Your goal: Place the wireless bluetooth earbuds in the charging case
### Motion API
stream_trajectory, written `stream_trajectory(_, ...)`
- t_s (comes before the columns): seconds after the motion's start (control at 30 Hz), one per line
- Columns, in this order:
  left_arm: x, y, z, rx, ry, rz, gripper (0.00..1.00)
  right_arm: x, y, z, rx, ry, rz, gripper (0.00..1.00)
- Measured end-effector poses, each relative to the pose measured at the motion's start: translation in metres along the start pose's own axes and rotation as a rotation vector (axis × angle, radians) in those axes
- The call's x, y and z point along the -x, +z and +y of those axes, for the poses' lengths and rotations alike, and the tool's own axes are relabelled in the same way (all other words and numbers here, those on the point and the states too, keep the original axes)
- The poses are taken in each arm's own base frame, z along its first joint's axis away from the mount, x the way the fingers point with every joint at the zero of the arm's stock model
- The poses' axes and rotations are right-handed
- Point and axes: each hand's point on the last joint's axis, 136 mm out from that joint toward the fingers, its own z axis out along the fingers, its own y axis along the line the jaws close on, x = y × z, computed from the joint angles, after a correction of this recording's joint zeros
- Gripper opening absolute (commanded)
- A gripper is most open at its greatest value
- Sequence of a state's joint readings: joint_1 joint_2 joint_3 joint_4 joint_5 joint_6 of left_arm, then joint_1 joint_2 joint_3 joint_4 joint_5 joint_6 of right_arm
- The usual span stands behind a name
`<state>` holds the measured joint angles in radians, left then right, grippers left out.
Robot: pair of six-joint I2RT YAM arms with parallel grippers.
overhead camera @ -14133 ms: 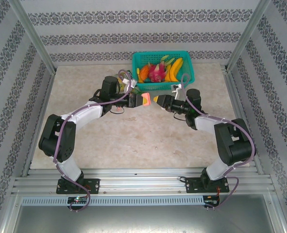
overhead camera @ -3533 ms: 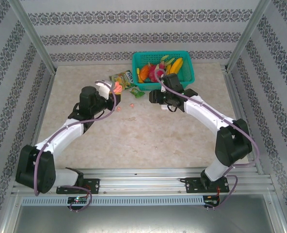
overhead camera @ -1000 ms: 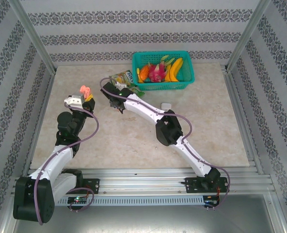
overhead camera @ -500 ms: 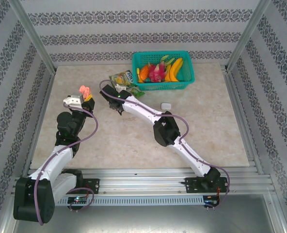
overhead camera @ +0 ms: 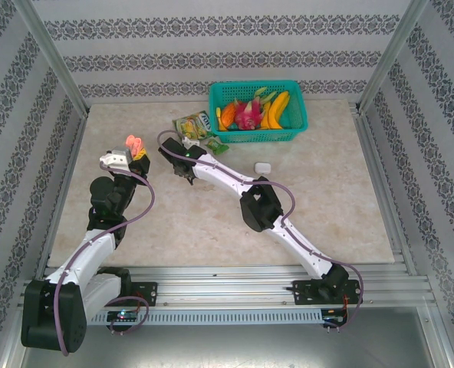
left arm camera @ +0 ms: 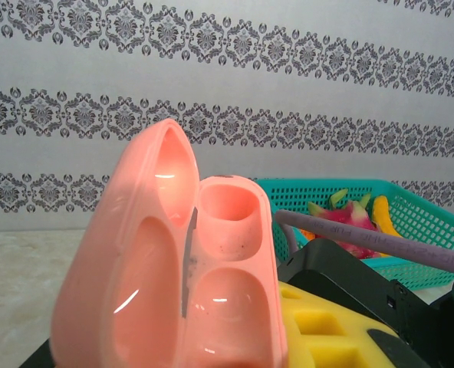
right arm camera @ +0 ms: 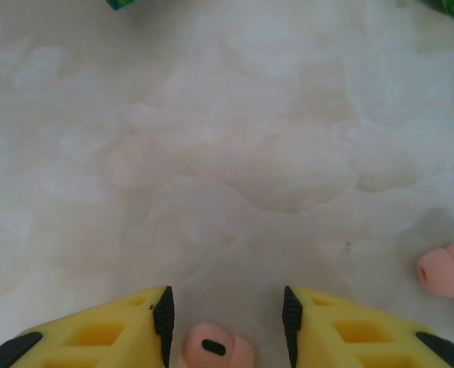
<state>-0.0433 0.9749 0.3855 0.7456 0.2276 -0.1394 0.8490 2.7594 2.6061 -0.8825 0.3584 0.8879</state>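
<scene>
On the table point(right arm camera: 212, 138), directly under my right gripper point(right arm camera: 227, 316), lies one pink earbud point(right arm camera: 215, 346). A second pink earbud point(right arm camera: 448, 270) lies off to the right, well apart from it.

Status: no earbud is seated. I hold the pink case point(left arm camera: 173, 268) up off the table in the left gripper point(overhead camera: 131, 153), lid swung open. Both wells read empty in the left wrist view. A white case point(overhead camera: 262, 166) sits on the table near the basket point(overhead camera: 258, 136); from above it is too small for me to tell whether it is open.

Judged progress: early.
- Done: pink case opened and presented.
- Left: grasp each pink earbud, carry it to the pink case and seat it in its well. After that, I judge, comes the same routine for the white case.

Right fingers: part open, one finger point(right arm camera: 97, 333) on each side of the nearer earbud. A gap is visible at both sides, so nothing is gripped. I cannot tell whether the tips touch the table.

Left fingers: closed on the lower part of the pink case. One yellow finger point(left arm camera: 327, 330) shows at its lower right, against the shell.
</scene>
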Motion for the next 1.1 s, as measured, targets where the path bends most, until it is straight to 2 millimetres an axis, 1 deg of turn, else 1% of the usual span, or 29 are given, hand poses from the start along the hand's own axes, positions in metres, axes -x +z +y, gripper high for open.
stream_trajectory(0.37, 0.0, 0.0, -0.001, -0.003, -0.004, 0.001, 0.0, -0.002, 0.0, -0.001, -0.002, -0.023, 0.01, 0.42)
stream_trajectory(0.63, -0.001, 0.0, 0.0, -0.003, -0.017, 0.006, 0.0, -0.006, 0.0, -0.004, -0.017, -0.067, 0.007, 0.36)
stream_trajectory(0.87, -0.002, 0.0, -0.001, -0.006, -0.025, 0.01, 0.0, -0.009, -0.004, -0.009, -0.028, -0.103, 0.015, 0.36)
stream_trajectory(1.1, -0.004, 0.0, -0.001, -0.005, -0.027, 0.017, 0.0, -0.019, -0.01, -0.019, -0.054, -0.147, 0.041, 0.38)
